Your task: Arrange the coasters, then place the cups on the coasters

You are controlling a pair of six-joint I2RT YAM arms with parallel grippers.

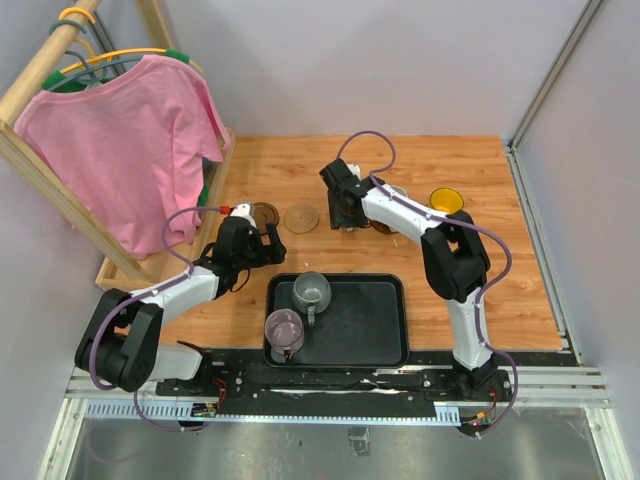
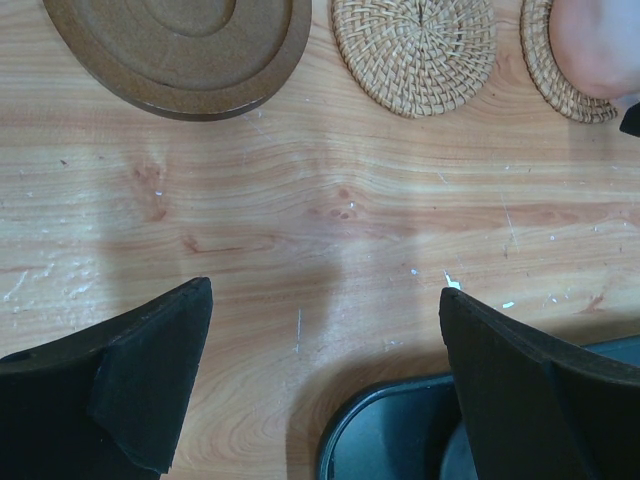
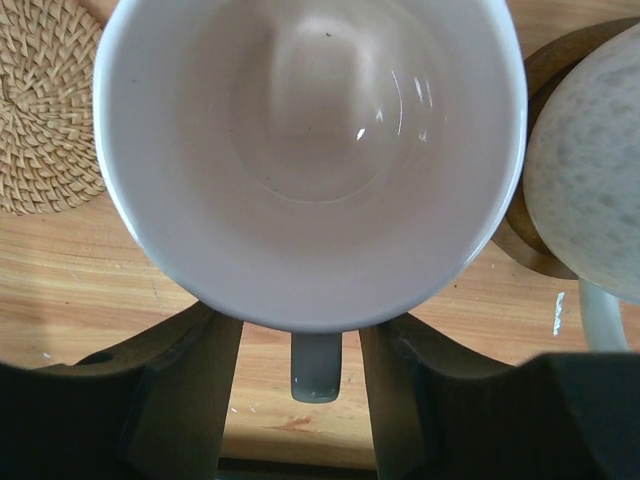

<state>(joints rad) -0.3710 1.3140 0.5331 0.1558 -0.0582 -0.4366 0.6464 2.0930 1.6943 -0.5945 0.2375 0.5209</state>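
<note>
In the right wrist view a pale pink cup [image 3: 310, 150] stands upright, its handle [image 3: 317, 367] between the fingers of my right gripper [image 3: 300, 325]. The jaws are open, with a gap on each side of the handle. The left wrist view shows this cup [image 2: 600, 40] resting on a tan woven coaster [image 2: 560, 85]. A second tan coaster [image 2: 415, 50] and a dark brown coaster [image 2: 180, 50] lie bare to its left. My left gripper [image 1: 258, 245] hovers wide open and empty in front of them. An off-white cup [image 3: 590, 160] sits on a dark brown coaster [image 3: 520, 240].
A black tray [image 1: 370, 320] at the near edge holds a grey-blue cup [image 1: 311, 290] and a mauve cup [image 1: 284, 330]. A yellow cup [image 1: 446, 200] stands at the back right. A wooden rack with a pink shirt [image 1: 130, 150] fills the left side.
</note>
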